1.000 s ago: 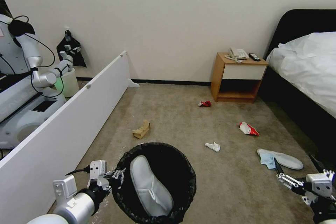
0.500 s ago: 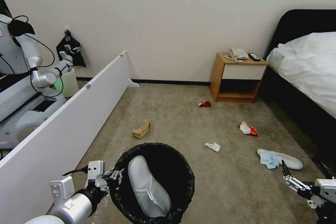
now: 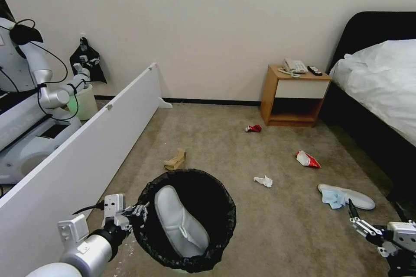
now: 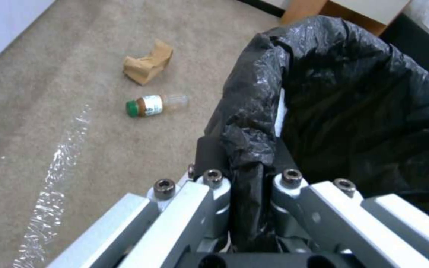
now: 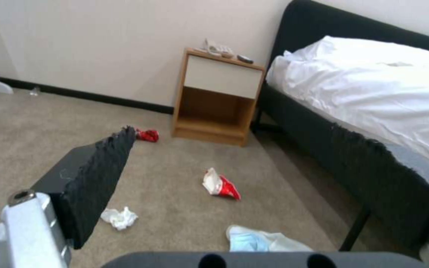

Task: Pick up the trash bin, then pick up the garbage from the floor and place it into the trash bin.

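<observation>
The trash bin [image 3: 216, 229], lined with a black bag [image 4: 353, 96], hangs low at the front left with a white slipper [image 3: 180, 221] inside. My left gripper [image 3: 138, 214] [image 4: 247, 173] is shut on its bagged rim. On the floor [image 3: 242, 151] lie the garbage: a brown paper bag [image 3: 175, 160] [image 4: 147, 63], a red can [image 3: 254, 128], a snack packet [image 3: 307, 159], a tissue [image 3: 263, 181], and a second slipper [image 3: 355, 197] under a blue cloth [image 3: 333, 198]. A green-capped bottle [image 4: 152, 105] rests beside the bin. My right gripper [image 3: 375, 210] hovers open near that slipper.
A long white board [image 3: 78, 156] fences the left side, with another robot [image 3: 30, 108] and a pale bin [image 3: 84, 101] behind it. A wooden nightstand [image 3: 294, 97] stands at the far wall. The black-framed bed [image 3: 381, 91] borders the right.
The bin, held by my left gripper, has shifted slightly up and to the left. My right gripper has sunk lower and moved right.
</observation>
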Robot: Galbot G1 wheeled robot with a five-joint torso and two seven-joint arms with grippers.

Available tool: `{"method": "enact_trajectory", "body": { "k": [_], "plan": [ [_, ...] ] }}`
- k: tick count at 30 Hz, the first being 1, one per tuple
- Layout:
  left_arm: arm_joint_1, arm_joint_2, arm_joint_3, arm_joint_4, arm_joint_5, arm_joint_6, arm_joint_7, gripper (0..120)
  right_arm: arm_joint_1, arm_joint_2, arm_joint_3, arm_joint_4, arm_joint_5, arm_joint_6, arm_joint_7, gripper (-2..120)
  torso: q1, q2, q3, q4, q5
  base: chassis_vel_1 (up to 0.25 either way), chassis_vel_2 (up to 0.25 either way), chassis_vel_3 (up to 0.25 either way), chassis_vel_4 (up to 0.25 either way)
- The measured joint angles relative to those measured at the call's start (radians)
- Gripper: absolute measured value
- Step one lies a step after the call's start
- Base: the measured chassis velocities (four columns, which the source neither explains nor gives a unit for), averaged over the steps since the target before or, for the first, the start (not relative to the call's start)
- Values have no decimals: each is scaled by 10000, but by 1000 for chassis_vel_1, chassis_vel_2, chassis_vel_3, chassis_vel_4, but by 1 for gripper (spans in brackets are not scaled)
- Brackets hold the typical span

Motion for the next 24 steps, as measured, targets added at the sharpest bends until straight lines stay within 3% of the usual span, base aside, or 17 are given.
{"method": "enact_trajectory", "body": {
  "k": [24],
  "plan": [
    [-234,-404,120,331,839,-146,293,4,31,436,72,53,-5,144,-200,100,1,0,0,0,0,0,0,0,0]
  ]
}}
